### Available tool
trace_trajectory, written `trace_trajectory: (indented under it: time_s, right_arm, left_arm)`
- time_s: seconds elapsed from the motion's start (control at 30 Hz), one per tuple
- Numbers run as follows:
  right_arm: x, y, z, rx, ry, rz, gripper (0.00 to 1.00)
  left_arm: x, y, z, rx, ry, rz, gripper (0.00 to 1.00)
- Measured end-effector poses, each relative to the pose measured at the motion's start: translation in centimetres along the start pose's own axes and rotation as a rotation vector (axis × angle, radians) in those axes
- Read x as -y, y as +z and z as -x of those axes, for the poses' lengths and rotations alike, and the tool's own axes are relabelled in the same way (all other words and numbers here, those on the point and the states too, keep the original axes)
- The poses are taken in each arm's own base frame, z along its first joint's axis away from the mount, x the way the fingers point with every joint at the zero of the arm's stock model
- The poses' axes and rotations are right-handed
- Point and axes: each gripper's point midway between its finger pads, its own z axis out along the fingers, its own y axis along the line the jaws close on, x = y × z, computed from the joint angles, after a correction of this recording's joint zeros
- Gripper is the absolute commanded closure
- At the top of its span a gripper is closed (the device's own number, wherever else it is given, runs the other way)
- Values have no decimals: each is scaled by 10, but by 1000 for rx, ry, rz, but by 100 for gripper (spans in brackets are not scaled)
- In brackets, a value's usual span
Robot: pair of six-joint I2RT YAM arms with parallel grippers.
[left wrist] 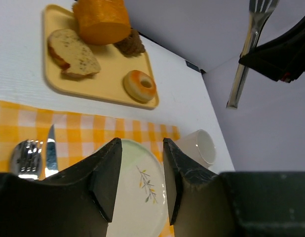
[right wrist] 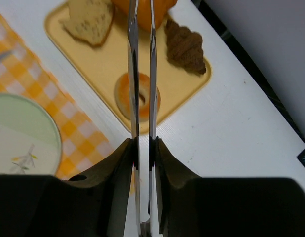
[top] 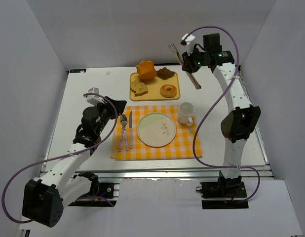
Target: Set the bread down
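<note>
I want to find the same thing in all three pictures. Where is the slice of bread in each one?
Top external: the bread slice lies at the left end of the yellow tray.
Left wrist: the bread slice is upper left, beside the orange loaf.
Right wrist: the bread slice is at the top edge, left of the metal tongs.
Shared landmark: the donut on the same tray.
</note>
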Motion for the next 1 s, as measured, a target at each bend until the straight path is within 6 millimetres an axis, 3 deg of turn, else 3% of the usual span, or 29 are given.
trace_trajectory:
  time_s: [0.17,0.43,0.6,0.7,0.8,1.0]
  right_arm:
    - [-8,-28,44,162,170,38,73]
    - [-59,-68,116,392,398,277,73]
    - [-82,-73,132,432,515,425,73]
    - [-99,-69,131,417,564,500,73]
    - [-113,-67,133,403,600,561,73]
    - [-124,-75,145,432,593,647,74]
  left_arm:
    - [17,20,-9,-22,-52,-92,53]
    - [56,67,-32,-97,-65,-215,54]
    - [74,89,-35,-107,-68,-270,51]
    - [85,97,-32,-101,-79,-313,38]
    - [101,94,-24,-81,-109,-392,31]
    - [144,72,0,-29,-167,-608,28]
